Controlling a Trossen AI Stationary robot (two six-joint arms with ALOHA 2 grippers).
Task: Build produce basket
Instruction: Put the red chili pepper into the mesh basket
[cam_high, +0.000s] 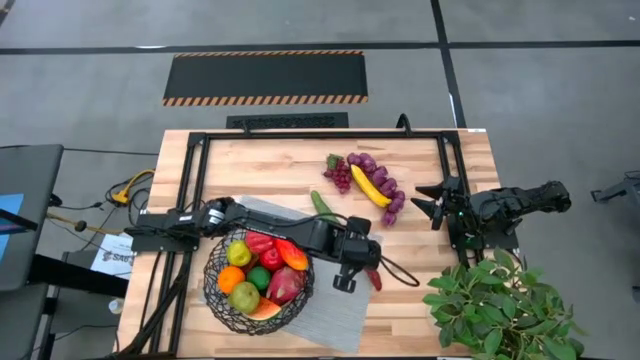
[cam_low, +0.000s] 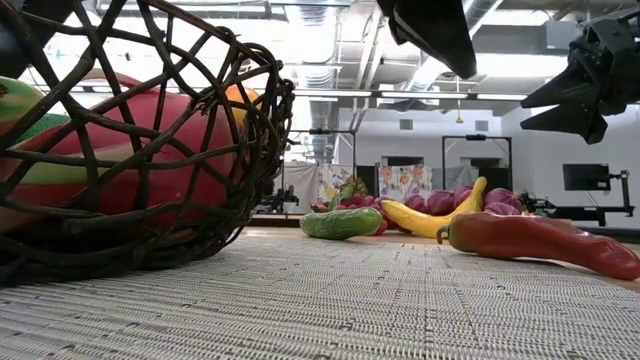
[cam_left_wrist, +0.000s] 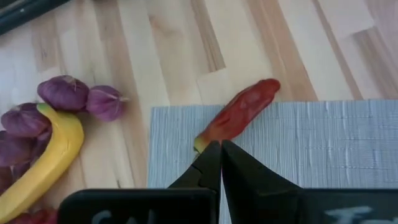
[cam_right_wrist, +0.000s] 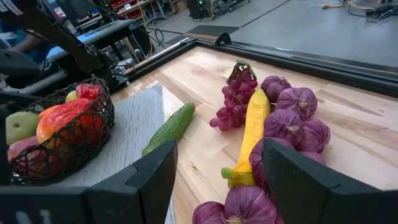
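Two hands in frame. Left hand (cam_high: 372, 272) sits at centre-right of the high view, over the right edge of the grey mat (cam_high: 335, 315), fingers (cam_left_wrist: 211, 165) pressed fully together with nothing between them. In the left wrist view the tips meet just at the green stem end of a long red pepper (cam_left_wrist: 239, 114); the pepper lies flat, half on the mat, its far tip on the bare wooden counter (cam_high: 280, 165). Contact between tips and stem: none.

Right hand (cam_high: 428, 200) hangs at the right side of the high view, near the counter's right edge, fingers (cam_right_wrist: 149, 177) set wide apart, holding nothing.

Basket (cam_high: 258, 282) at lower centre-left of the high view, on the mat, holding red, green, yellow and orange produce (cam_high: 262, 268).

Loose on the counter, upper centre: cucumber (cam_high: 321, 204) at the mat's edge, grapes (cam_high: 340, 173), banana (cam_high: 368, 184) lying among purple onions (cam_high: 392, 198).

Leafy plant (cam_high: 500, 305) at lower right.
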